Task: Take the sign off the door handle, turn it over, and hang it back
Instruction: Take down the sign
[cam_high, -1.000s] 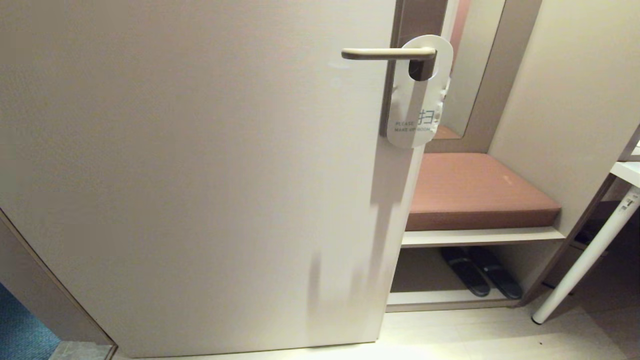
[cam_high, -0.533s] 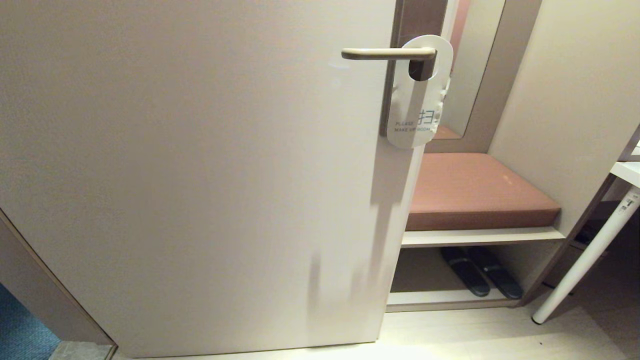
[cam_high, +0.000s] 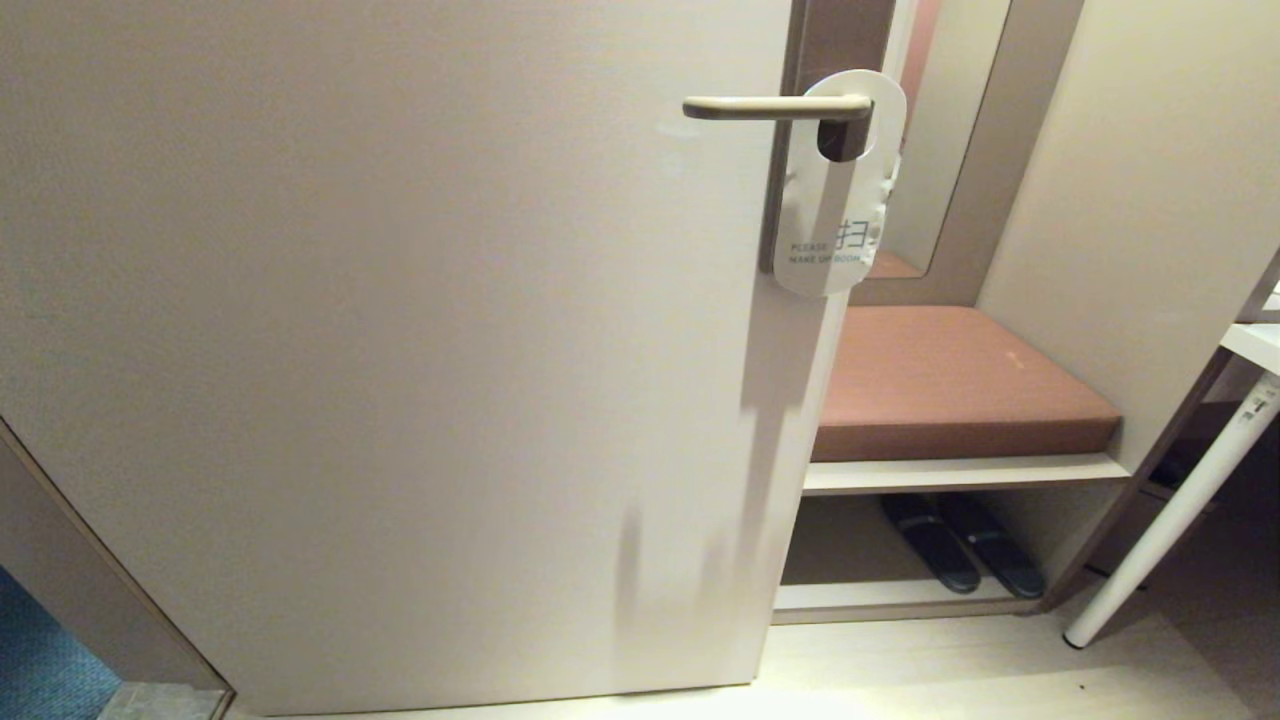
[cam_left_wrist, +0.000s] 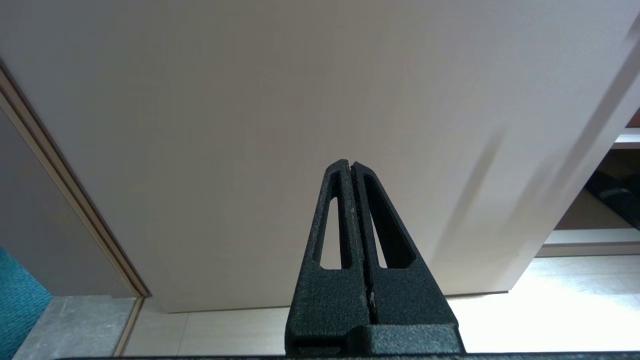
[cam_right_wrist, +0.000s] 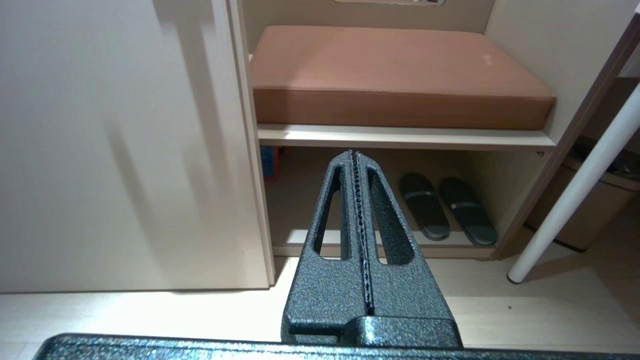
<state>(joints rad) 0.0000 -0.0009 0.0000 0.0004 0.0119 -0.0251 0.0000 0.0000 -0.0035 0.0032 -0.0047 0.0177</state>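
The sign (cam_high: 832, 215) hangs from the door handle (cam_high: 775, 106) by its oval hole, white face with blue text outward, near the door's right edge. The beige lever juts left from a brown-grey plate (cam_high: 775, 200). Neither arm shows in the head view. My left gripper (cam_left_wrist: 351, 165) is shut with nothing in it, low down and facing the pale door (cam_left_wrist: 300, 100). My right gripper (cam_right_wrist: 354, 155) is shut and empty, low in front of the shelf under the bench, far below the sign.
Right of the door stands a bench with a brown cushion (cam_high: 950, 380) and a pair of dark slippers (cam_high: 960, 555) on the shelf beneath. A white table leg (cam_high: 1170, 520) slants at the far right. Blue carpet (cam_high: 40, 660) shows past the door's lower left.
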